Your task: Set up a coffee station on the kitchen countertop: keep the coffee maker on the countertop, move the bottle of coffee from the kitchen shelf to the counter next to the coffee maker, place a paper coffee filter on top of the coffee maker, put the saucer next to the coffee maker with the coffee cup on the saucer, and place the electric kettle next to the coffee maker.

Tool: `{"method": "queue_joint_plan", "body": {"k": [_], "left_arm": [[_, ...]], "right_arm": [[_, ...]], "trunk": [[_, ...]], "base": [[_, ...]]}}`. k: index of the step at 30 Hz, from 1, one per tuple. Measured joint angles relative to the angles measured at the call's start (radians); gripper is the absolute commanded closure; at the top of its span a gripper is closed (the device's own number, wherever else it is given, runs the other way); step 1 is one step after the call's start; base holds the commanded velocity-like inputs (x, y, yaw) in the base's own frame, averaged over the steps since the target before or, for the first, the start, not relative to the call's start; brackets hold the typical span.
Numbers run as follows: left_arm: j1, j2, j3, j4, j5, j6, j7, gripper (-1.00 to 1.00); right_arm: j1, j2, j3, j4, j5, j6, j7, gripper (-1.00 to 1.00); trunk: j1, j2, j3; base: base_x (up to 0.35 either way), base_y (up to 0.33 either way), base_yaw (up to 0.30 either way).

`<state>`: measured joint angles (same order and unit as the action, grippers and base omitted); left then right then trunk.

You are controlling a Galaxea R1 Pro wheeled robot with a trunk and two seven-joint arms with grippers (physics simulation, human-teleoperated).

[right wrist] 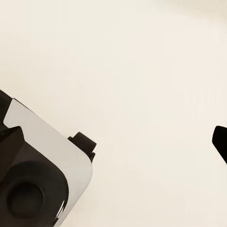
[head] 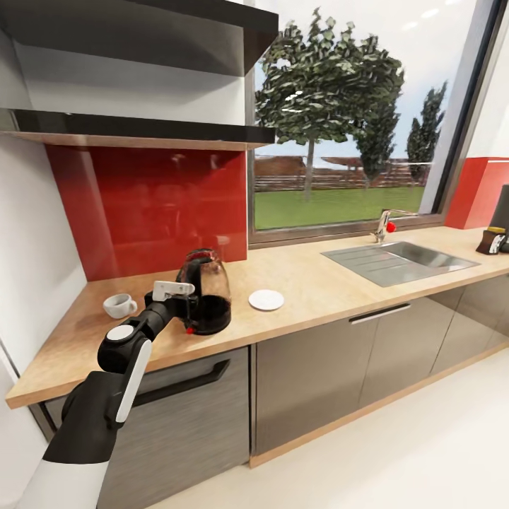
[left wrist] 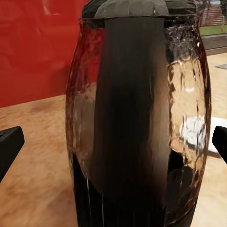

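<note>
Clear-glass electric kettle (head: 205,290) stands on the countertop (head: 318,283), left of frame centre, between coffee cup (head: 119,305) and saucer (head: 266,300); the left claw (left wrist: 113,146) is spread wide around it, fingertips apart.

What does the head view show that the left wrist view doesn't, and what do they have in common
Head view alone: the cup, the sink, the window and the left arm reaching to the kettle. Left wrist view alone: a close look at the kettle's rippled glass, with the left gripper fingers spread at either side of it. Both share the kettle, the saucer, the countertop and the red wall.
</note>
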<state>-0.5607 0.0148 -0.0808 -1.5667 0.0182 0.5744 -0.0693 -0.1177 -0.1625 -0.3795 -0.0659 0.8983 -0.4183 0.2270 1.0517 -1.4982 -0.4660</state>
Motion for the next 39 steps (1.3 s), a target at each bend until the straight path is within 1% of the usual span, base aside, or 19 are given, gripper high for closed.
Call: {"method": "queue_joint_plan", "body": {"k": [37, 38, 39], "left_arm": [[0.000, 0.000, 0.000, 0.002, 0.000, 0.006, 0.000, -1.00], [0.000, 0.000, 0.000, 0.002, 0.000, 0.006, 0.000, 1.00], [0.000, 0.000, 0.000, 0.002, 0.000, 0.006, 0.000, 1.00]], "right_arm": [[0.000, 0.000, 0.000, 0.000, 0.000, 0.000, 0.000, -1.00], [0.000, 0.000, 0.000, -0.001, 0.000, 0.000, 0.000, -1.00], [0.000, 0.000, 0.000, -0.001, 0.000, 0.000, 0.000, -1.00]], "trunk": [[0.000, 0.000, 0.000], [0.000, 0.000, 0.000], [0.000, 0.000, 0.000]], "base": [[0.002, -0.001, 0.000], [0.000, 0.000, 0.000], [0.000, 0.000, 0.000]]}}
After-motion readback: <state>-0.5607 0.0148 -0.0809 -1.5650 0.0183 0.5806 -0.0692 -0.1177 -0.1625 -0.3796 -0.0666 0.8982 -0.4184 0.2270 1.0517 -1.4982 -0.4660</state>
